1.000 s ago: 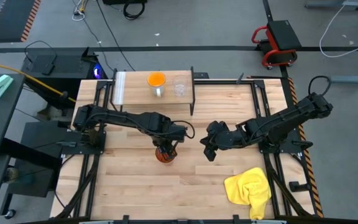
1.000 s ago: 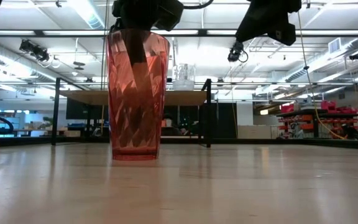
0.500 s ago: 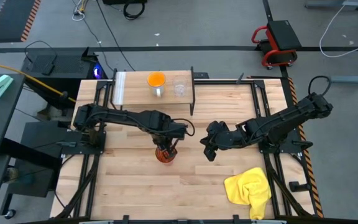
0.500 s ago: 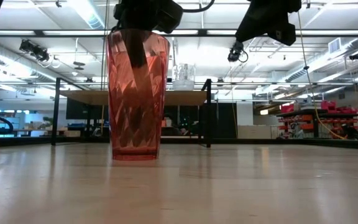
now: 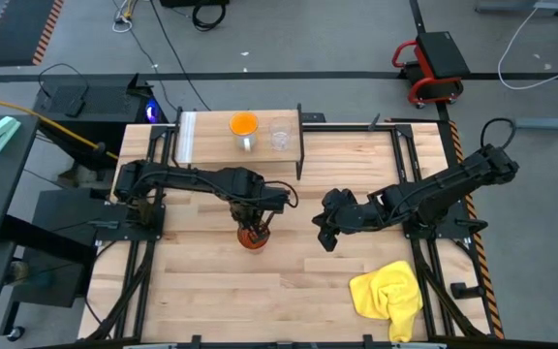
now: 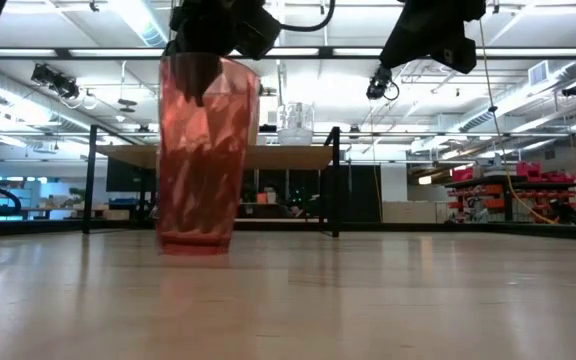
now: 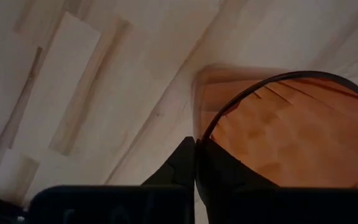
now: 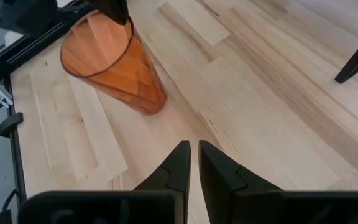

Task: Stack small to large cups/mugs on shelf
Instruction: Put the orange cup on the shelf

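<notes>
The translucent amber tumbler (image 5: 251,237) stands tilted near the table's middle, with my left gripper (image 7: 195,163) shut on its rim from above. The light-wood shelf (image 5: 206,145) stands at the far edge. It carries the orange mug (image 5: 244,124) and, to the mug's right, the small clear glass cup (image 5: 280,136). My right gripper (image 8: 193,155) hangs shut and empty above the boards, to the tumbler's right. My left gripper pinches the tumbler's rim (image 7: 205,134), one finger inside the cup and one outside its wall. The fingers (image 6: 196,75) point down from above. The tumbler (image 8: 114,65) leans below them. Whether its base (image 6: 193,243) touches the boards, I cannot tell.
A crumpled yellow cloth (image 5: 390,291) lies at the near right corner. Black frame rails run along the table's left and right edges. Bare wooden boards lie between the tumbler and the shelf's black legs (image 6: 334,180).
My left gripper has taken hold of the tumbler's rim and gone a little toward the table's left edge. The tumbler, upright before, has tipped and shifted the same way with it.
</notes>
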Controlling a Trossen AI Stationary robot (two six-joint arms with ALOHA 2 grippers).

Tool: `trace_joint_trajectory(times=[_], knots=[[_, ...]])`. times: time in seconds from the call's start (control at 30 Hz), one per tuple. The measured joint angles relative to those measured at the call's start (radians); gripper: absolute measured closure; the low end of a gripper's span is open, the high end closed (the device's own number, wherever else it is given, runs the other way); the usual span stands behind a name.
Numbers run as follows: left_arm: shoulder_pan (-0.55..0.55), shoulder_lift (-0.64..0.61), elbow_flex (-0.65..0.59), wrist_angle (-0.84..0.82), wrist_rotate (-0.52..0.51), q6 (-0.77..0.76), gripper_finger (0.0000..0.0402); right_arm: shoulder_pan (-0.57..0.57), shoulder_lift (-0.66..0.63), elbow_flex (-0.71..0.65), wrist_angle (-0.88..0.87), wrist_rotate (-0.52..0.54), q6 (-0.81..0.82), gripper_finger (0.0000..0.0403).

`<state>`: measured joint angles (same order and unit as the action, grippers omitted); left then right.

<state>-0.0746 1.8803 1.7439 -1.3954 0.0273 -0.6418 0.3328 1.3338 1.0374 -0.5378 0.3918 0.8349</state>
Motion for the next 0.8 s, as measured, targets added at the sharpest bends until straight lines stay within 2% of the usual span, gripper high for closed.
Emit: trace_joint_trajectory(times=[0.23, 0.43, 0.8], knots=[[0.006, -0.025, 0.031, -0.056, 0.003, 0.0, 0.0386, 0.0, 0.0, 0.0, -0.014, -0.004, -0.022, 0.0365], [0.014, -0.025, 0.151, -0.177, 0.004, 0.001, 0.039, 0.001, 0.0, 0.0, -0.023, -0.011, -0.037, 0.0365], [0.112, -0.071, 0.379, -0.174, 0.0, -0.004, 0.039, 0.048, 0.0, 0.0, -0.052, -0.038, -0.054, 0.0365]])
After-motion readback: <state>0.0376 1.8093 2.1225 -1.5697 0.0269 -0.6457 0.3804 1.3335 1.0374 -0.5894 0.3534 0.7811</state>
